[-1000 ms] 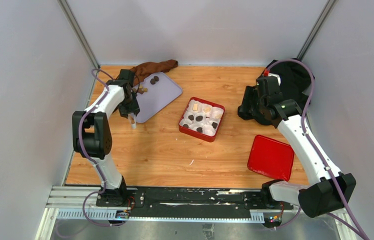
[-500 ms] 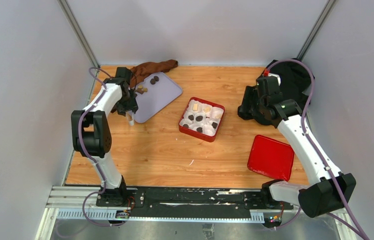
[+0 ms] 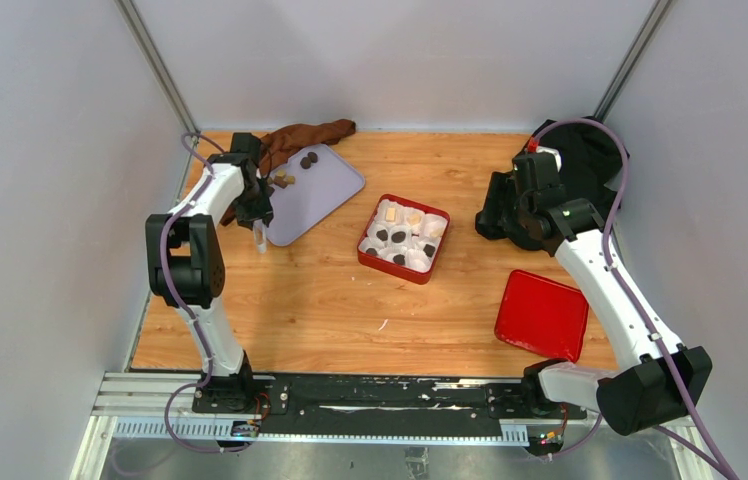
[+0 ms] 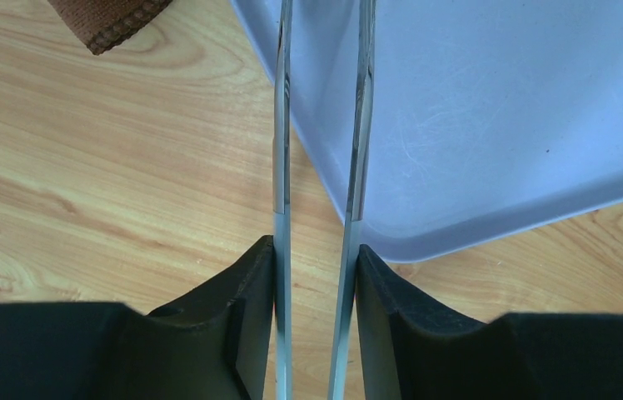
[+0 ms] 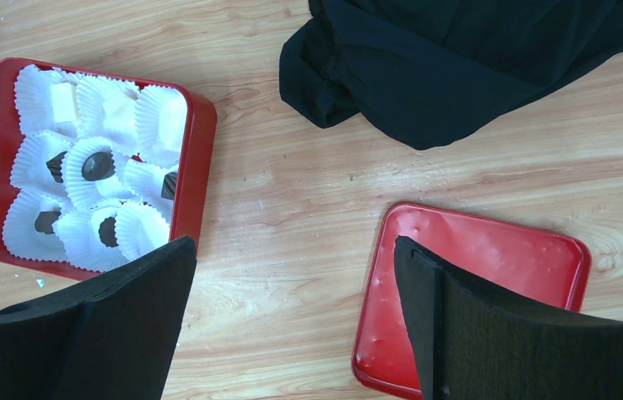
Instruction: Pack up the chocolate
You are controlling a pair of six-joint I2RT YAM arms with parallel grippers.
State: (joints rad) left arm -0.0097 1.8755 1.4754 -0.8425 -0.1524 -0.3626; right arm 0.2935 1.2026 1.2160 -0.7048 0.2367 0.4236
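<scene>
- Left gripper (image 4: 315, 254): pads pressed onto the two arms of thin tongs (image 4: 282, 125). The arms are part-squeezed with a gap between them, and nothing shows in the gap. The tips run out of the wrist view.
- Right gripper (image 5: 293, 250): spread wide and empty, hanging over the table (image 5: 291, 192) between box (image 5: 201, 142) and lid (image 5: 491, 267).
- Chocolate (image 3: 308, 158): a few loose pieces at the far end of the tray (image 4: 500, 125). More sit in paper cups (image 5: 158, 117) inside the box, and some cups look empty.
- Step, as I judge it: fetching the next piece with the tongs. They lie over the tray's near corner, apart from the pieces.
- To do it well:
  - carry the tips up the tray and keep the blades off the raised lip;
  - let the arms open wider than one piece and straddle it;
  - squeeze gently, since too much force may flick or dent it.
- Materials:
  - tongs: glossy, thin, springy; metal or clear plastic, cannot tell;
  - tray: smooth lavender plastic, finely scratched, rounded lip, so pieces may skid;
  - pads: matte black foam;
  - cups: pleated, flimsy;
  - box and lid: glossy red, rounded corners;
  - table: wood grain.
</scene>
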